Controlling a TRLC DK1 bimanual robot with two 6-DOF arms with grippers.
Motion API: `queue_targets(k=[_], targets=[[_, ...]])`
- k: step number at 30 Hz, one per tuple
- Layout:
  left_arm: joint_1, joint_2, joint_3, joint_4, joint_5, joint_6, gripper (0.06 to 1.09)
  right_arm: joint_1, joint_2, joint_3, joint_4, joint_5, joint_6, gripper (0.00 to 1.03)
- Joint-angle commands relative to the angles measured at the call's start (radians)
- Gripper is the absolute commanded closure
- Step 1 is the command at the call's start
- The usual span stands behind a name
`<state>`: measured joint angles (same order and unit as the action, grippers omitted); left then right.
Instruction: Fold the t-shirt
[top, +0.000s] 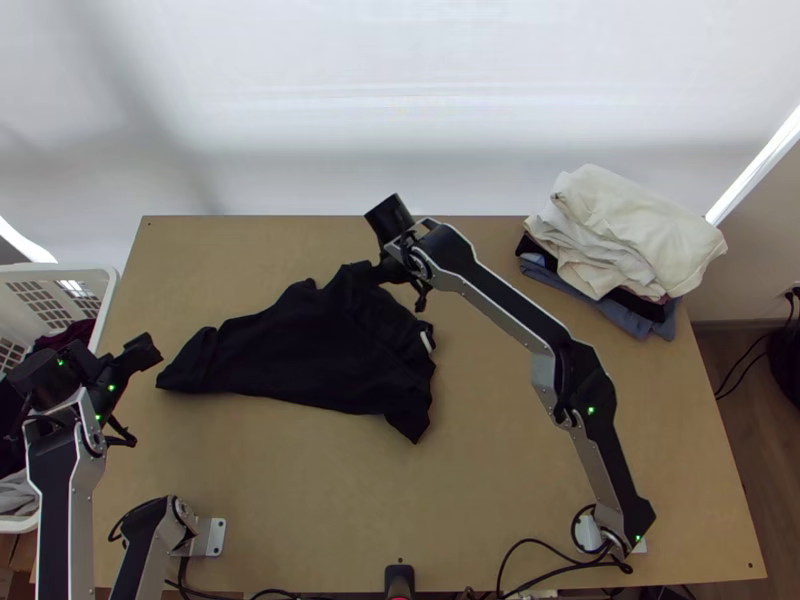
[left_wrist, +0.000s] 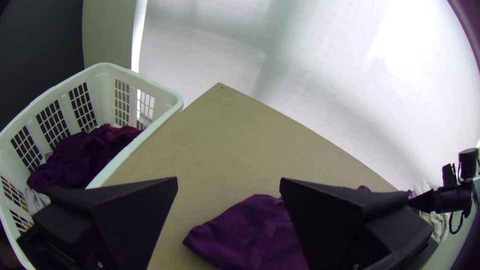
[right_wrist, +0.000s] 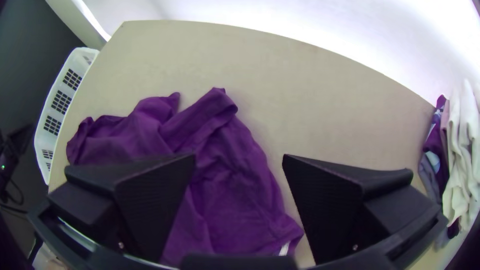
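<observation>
**My right tool (top: 393, 290) is hanging spread above the t-shirt (top: 300, 350)**

I am holding its fingers (right_wrist: 150, 200) wide apart over the cloth's far side. My left tool (top: 138, 393), also spread, is hovering just beside the t-shirt's left end, near the basket (top: 65, 269). The t-shirt is lying rumpled on the surface (top: 540, 470), well apart from the clothes pile (top: 640, 230).

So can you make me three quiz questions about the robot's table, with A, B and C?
1. Where is the basket?
A) Beside the table
B) On the clothes pile
C) In the middle of the table

2. What colour is the pile's top cloth?
A) Red
B) Green
C) Creamy white

3. How does the t-shirt lie?
A) Folded into a neat square
B) Loose and rumpled
C) Rolled up tight

1: A, it stands past the table's edge.
2: C, its pale folds show on top.
3: B, its outline is uneven and creased.
</observation>
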<state>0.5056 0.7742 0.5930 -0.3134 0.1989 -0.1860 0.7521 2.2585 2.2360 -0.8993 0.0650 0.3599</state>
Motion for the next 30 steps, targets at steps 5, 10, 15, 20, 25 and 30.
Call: queue_targets(k=[5,10,15,20,25,30], targets=[[-0.004,0.005,0.011,-0.003,0.01,-0.003,0.09,0.004,0.044,-0.006,-0.029,-0.005,-0.018,0.76],[-0.004,0.004,0.014,-0.004,0.008,-0.003,0.1,0.016,0.121,0.043,-0.11,-0.037,-0.039,0.4],[-0.001,0.0,0.011,-0.012,0.008,-0.001,0.1,0.023,0.147,0.047,-0.112,-0.037,-0.041,0.4],[-0.001,-0.001,0.008,-0.013,0.008,-0.001,0.09,0.026,0.179,0.07,-0.105,-0.037,-0.041,0.4],[-0.001,-0.001,0.008,-0.012,0.008,-0.001,0.1,0.026,0.2,0.082,-0.069,-0.037,-0.039,0.42],[0.001,-0.001,0.008,-0.012,0.008,-0.001,0.1,0.026,0.219,0.093,-0.036,-0.037,-0.039,0.45]])
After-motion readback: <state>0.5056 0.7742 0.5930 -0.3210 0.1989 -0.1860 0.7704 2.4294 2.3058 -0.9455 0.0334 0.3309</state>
